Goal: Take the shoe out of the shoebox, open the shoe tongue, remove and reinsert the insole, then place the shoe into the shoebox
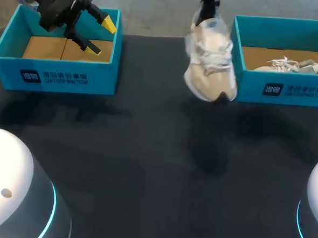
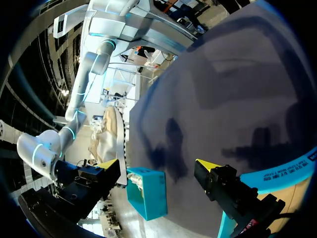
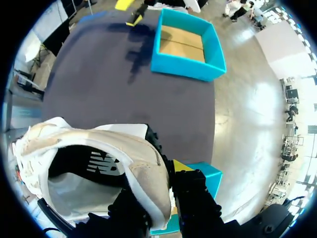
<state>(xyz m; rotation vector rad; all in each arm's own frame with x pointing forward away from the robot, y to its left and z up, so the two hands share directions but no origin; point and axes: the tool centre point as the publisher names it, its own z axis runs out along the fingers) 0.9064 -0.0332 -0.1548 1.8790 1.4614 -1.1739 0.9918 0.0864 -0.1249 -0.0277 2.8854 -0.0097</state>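
Between the right jaws: the heel rim of the pale shoe, clamped by the right gripper, with one yellow tip on the outside of the collar and the other finger hidden inside.
Shoe: it hangs toe-down in the air from that grip, laces facing the head camera and the opening turned up toward the wrist. It is clear of the cloth and just beside the near left corner of the right shoebox.
Left gripper: its fingers are spread wide with nothing between them. It is held above the right-hand part of the left shoebox.
Left shoebox: teal walls and a bare brown cardboard floor, at the far left of the table. It is well apart from the hanging shoe.
Right shoebox: teal, at the far right of the table. A second shoe lies on its side inside, white laces showing.
Table: covered in dark cloth, with the shoe's shadow on it below and in front of the toe.
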